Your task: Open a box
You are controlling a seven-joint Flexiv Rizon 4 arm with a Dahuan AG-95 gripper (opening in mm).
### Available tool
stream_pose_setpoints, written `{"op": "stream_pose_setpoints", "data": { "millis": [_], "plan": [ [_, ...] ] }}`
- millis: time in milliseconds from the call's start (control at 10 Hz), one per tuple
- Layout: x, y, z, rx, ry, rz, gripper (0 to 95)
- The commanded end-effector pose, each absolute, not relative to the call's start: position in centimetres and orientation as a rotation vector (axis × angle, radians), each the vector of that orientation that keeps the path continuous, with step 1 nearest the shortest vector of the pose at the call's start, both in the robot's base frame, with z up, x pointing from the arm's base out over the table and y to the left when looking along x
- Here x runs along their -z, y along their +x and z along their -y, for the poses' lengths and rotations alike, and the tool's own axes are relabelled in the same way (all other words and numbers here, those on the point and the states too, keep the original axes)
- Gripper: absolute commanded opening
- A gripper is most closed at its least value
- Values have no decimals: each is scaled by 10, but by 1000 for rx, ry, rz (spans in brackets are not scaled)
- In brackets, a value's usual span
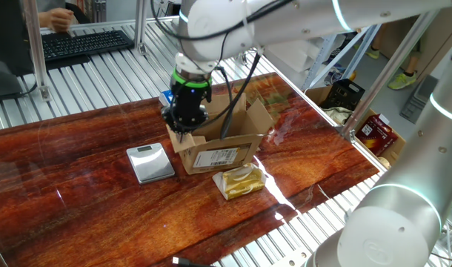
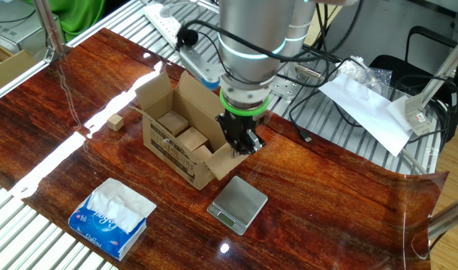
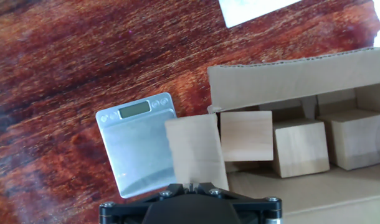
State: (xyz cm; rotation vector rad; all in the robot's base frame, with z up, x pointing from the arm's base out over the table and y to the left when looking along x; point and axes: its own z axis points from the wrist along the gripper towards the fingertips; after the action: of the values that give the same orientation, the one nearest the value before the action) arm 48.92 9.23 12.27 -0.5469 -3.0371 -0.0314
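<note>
Wooden desk (image 1: 78, 170) carrying the box (image 1: 222, 148) mid-surface beside a scale (image 1: 150, 162); closed pincer (image 2: 242, 142) pressing its end flap (image 3: 196, 152) outward, risking tearing the flap or shoving the light box.

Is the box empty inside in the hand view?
No. The hand view looks into the open box and shows several pale wooden blocks lying side by side in it.

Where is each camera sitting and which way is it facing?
One fixed view: high, at the label side of the box; arm and pincer show.
The other fixed view: high, opposite side, looking into the box; arm and pincer.
Hand view: straight down; only the pincer base.
All three share the box and scale.
</note>
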Motion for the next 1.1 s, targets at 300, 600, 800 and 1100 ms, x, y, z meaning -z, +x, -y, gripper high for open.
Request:
{"op": "stream_pose_setpoints", "data": {
  "millis": [300,600,800,1100],
  "plan": [
    [-114,492,-93,1,-532,3047,0],
    [-111,492,-93,-2,-535,3050,0],
    [-109,493,-93,-2,-542,3050,0],
    [-108,493,-93,5,-554,3048,0]
  ]
}}
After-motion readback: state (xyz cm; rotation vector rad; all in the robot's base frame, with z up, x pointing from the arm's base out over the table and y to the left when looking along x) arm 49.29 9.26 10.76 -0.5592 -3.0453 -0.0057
